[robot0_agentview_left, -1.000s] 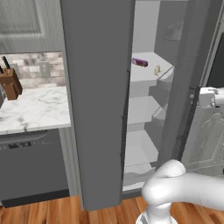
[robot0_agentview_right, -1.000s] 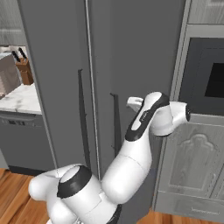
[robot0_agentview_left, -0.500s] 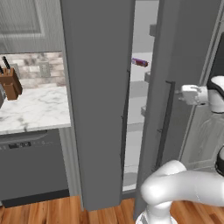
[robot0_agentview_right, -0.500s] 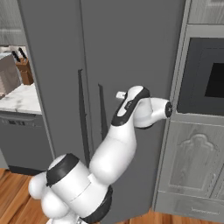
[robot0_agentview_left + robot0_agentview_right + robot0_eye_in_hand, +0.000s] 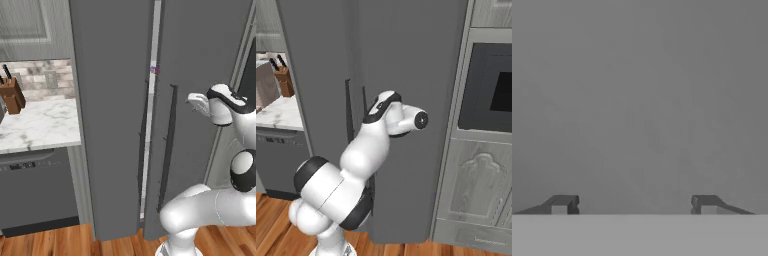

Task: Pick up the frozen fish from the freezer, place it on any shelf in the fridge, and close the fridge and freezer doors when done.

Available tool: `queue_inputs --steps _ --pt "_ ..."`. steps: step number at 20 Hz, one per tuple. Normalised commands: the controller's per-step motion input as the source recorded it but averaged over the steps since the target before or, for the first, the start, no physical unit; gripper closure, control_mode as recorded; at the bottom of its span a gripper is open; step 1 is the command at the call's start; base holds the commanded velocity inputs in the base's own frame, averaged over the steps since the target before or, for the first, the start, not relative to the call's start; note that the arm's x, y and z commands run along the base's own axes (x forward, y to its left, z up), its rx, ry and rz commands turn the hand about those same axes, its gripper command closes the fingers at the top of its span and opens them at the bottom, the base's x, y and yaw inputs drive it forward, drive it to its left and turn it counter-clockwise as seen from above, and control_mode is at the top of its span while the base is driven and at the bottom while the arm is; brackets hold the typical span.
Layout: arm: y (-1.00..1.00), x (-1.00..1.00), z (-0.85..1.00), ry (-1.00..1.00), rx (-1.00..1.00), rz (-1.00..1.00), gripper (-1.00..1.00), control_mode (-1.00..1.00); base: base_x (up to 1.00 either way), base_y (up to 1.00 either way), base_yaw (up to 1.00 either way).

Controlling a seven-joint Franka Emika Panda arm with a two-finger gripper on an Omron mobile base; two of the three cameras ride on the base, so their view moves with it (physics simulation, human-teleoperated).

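The fridge door (image 5: pixel 210 60), the right-hand dark grey panel, stands almost shut. Between it and the freezer door (image 5: pixel 107 100) a thin pale slit (image 5: pixel 156 40) is left. My gripper (image 5: pixel 191 101) is against the fridge door's face, just right of its bar handle (image 5: pixel 168 145). In the hand view the gripper (image 5: pixel 633 204) is open, its fingertips (image 5: pixel 562 202) wide apart, empty, and close to flat grey door surface. From the right base view both doors (image 5: pixel 406 50) look nearly flush, handles (image 5: pixel 349 112) side by side. The frozen fish and the shelf are hidden behind the doors.
A small purple can (image 5: pixel 155 70) peeks through the slit. A marble counter (image 5: pixel 35 125) with a knife block (image 5: pixel 11 95) lies left of the appliance, a dishwasher (image 5: pixel 35 190) beneath it. A wall oven (image 5: pixel 491 90) and cabinet (image 5: pixel 476 190) stand to the right.
The fridge door has swung from partly open to nearly shut, with my hand moving left with it. The fridge's inside, its shelves and the small things on them have gone from sight, all but the small purple can.
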Motion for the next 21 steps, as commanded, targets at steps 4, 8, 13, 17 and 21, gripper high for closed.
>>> queue_inputs --steps 4,8,13,17,21 --pt "0.24 0.82 0.00 0.00 -0.05 -0.28 -1.00 -1.00 0.00 0.00 0.00" --pt "0.15 0.74 0.00 -0.01 -0.05 -0.23 -1.00 -1.00 0.00 0.00 0.00" --pt "0.02 0.05 0.00 -0.02 0.00 -0.02 -1.00 -1.00 0.00 0.00 0.00" --pt "0.00 0.00 0.00 0.00 0.00 0.00 -1.00 -1.00 0.00 0.00 0.00" --pt "0.00 0.00 0.00 0.00 0.00 0.00 -1.00 -1.00 0.00 0.00 0.00"
